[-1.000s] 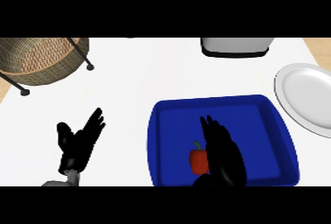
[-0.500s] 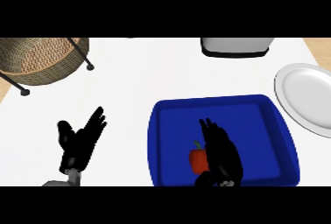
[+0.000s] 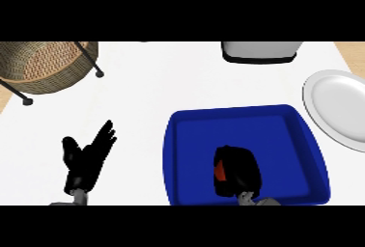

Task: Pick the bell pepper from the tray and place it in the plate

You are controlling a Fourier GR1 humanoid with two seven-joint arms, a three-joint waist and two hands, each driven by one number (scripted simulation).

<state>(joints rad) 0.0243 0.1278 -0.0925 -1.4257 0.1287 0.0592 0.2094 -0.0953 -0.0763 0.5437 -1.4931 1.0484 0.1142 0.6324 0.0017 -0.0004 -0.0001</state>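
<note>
A blue tray (image 3: pixel 285 125) lies on the white counter at centre right. Inside it, near its front, my right hand (image 3: pixel 239 171) is curled over the red bell pepper (image 3: pixel 221 170), of which only a small red sliver shows at the hand's left side. The white plate (image 3: pixel 339 108) sits to the right of the tray, cut off by the view's right edge and bare. My left hand (image 3: pixel 87 159) rests open on the counter at lower left, fingers pointing up, well apart from the tray.
A wicker basket (image 3: pixel 43 65) on a black wire stand occupies the far left corner. A white and black appliance (image 3: pixel 260 52) stands at the back edge, right of centre. White countertop lies between the basket and the tray.
My right hand's fingers, straight beside the pepper before, have curled down round it and hide most of it. The left hand has stayed where it was.
</note>
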